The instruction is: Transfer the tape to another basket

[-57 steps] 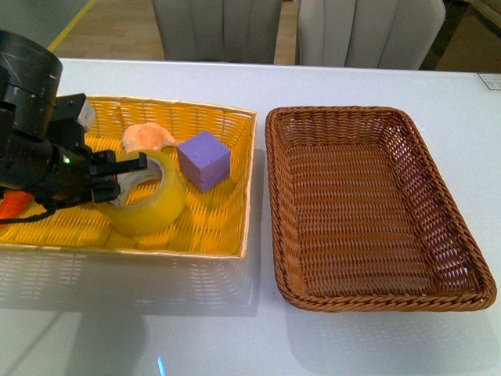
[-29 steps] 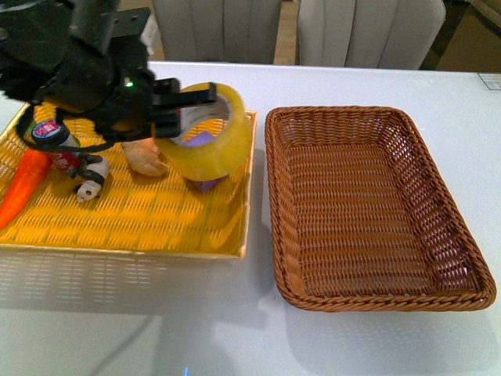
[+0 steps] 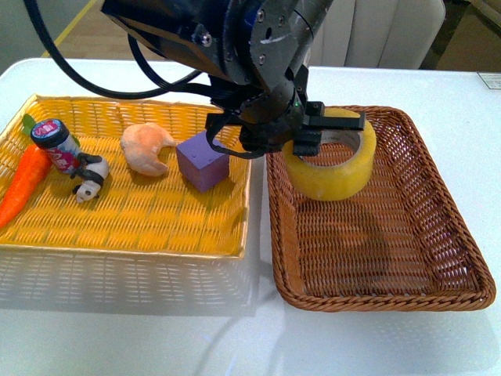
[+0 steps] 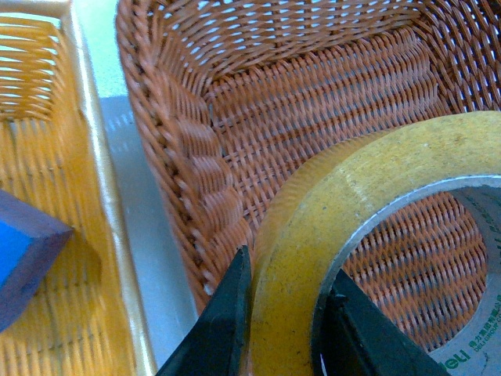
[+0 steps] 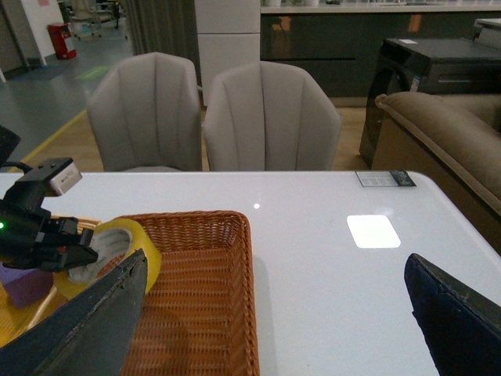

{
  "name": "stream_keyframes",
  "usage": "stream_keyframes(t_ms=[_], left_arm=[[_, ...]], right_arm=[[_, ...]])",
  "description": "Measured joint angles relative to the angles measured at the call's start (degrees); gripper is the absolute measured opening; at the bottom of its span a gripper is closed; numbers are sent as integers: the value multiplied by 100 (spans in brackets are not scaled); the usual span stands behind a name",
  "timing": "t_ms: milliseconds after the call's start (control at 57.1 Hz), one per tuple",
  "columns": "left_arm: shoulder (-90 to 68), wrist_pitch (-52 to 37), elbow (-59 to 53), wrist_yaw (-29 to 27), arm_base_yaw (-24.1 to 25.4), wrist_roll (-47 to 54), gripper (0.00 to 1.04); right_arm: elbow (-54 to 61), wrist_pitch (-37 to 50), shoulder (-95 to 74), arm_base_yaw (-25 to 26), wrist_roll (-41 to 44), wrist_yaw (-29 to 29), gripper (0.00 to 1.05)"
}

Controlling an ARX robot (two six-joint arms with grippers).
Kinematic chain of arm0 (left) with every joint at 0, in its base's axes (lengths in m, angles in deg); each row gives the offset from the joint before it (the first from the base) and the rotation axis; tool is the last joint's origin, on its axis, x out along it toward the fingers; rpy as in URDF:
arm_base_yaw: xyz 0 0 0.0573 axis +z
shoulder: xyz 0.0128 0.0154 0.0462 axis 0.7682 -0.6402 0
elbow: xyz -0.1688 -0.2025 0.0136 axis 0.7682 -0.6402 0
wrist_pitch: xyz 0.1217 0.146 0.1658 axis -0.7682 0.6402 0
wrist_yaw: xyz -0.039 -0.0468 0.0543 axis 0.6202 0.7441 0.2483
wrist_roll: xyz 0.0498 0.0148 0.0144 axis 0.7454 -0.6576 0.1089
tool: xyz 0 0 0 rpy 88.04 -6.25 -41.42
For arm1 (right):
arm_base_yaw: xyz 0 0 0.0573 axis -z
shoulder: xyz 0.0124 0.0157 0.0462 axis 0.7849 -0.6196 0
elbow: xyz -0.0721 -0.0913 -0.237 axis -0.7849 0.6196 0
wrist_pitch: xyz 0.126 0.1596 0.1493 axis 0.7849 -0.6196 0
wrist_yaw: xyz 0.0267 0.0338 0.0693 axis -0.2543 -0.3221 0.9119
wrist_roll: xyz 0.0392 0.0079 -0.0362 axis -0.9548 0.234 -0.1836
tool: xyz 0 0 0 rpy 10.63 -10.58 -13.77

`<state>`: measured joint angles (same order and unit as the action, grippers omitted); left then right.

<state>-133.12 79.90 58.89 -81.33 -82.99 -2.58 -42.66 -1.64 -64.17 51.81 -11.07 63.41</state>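
Note:
The tape (image 3: 333,163), a wide yellowish roll, hangs above the far-left part of the brown wicker basket (image 3: 463,235), close to its left rim. My left gripper (image 3: 329,129) is shut on the roll's wall, one finger outside and one inside the core. In the left wrist view the black fingers (image 4: 227,313) pinch the tape (image 4: 344,204) over the basket's corner (image 4: 196,157). My right gripper (image 5: 274,313) is open and empty, high above the white table. From there the tape (image 5: 117,235) and basket (image 5: 227,235) show to one side.
The yellow basket (image 3: 156,243) sits left of the brown one and holds a purple cube (image 3: 202,160), a croissant toy (image 3: 149,147), a carrot (image 3: 19,184), a small can (image 3: 55,142) and a panda figure (image 3: 90,184). Two chairs (image 5: 266,117) stand behind the table.
My left arm lifted the tape out of the yellow basket and carried it right over the rims. It now hangs above the brown basket.

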Motion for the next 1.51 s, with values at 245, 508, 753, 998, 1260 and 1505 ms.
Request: stream_keyframes(t_ms=[245, 508, 753, 998, 1260, 1505], left_arm=[[-284, 223, 319, 81, -184, -44, 16], [-511, 321, 479, 81, -236, -125, 16], [-535, 269, 520, 249, -284, -297, 41], [-109, -308, -219, 236, -278, -378, 86], [1786, -1692, -2337, -35, 151, -212, 96], [3751, -2284, -4522, 92, 953, -44, 96]], right_arm=[[0, 0, 2, 0, 0, 0, 96], [0, 0, 0, 0, 0, 0, 96], [0, 0, 0, 0, 0, 0, 96], [0, 0, 0, 0, 0, 0, 96], [0, 0, 2, 0, 0, 0, 96], [0, 0, 0, 0, 0, 0, 96]])
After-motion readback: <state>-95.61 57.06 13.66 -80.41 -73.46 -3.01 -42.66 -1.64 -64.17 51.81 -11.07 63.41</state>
